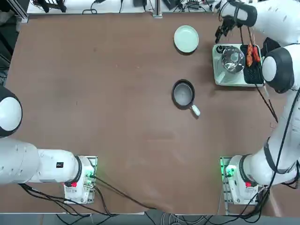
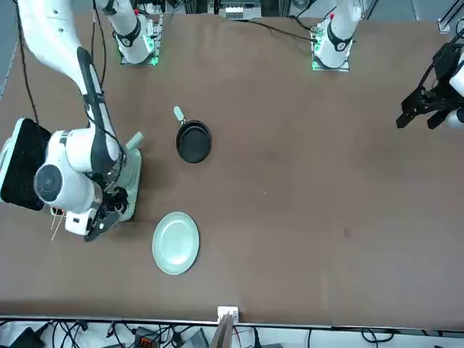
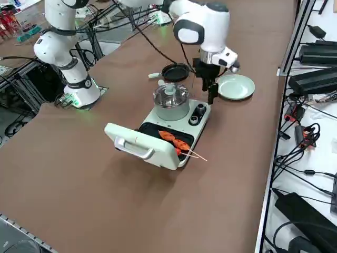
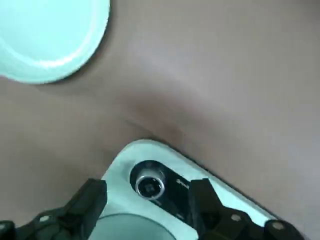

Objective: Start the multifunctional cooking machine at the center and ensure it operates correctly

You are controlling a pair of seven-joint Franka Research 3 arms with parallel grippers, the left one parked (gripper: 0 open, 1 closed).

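The cooking machine [image 1: 225,75] is a pale mint-green box near the table's far right; it also shows in the right side view [image 3: 181,113]. A steel pot [image 3: 171,97] with a lid stands on it. Red-orange skewers lie on its black grill plate [image 3: 158,132], and the hinged lid [image 3: 139,145] is swung open. My right gripper [image 3: 211,94] hangs just above the machine's far end, beside the pot. In the wrist view the gripper [image 4: 147,200] is open, and the small dark knob [image 4: 148,184] sits between its fingers [image 4: 90,200], a little below them, untouched.
A round pale-green plate [image 1: 186,38] lies left of the machine, close to the gripper [image 1: 220,33]. A small black frying pan [image 1: 183,93] with a white handle sits nearer the table's middle. Cables run past the table's right edge [image 3: 274,158].
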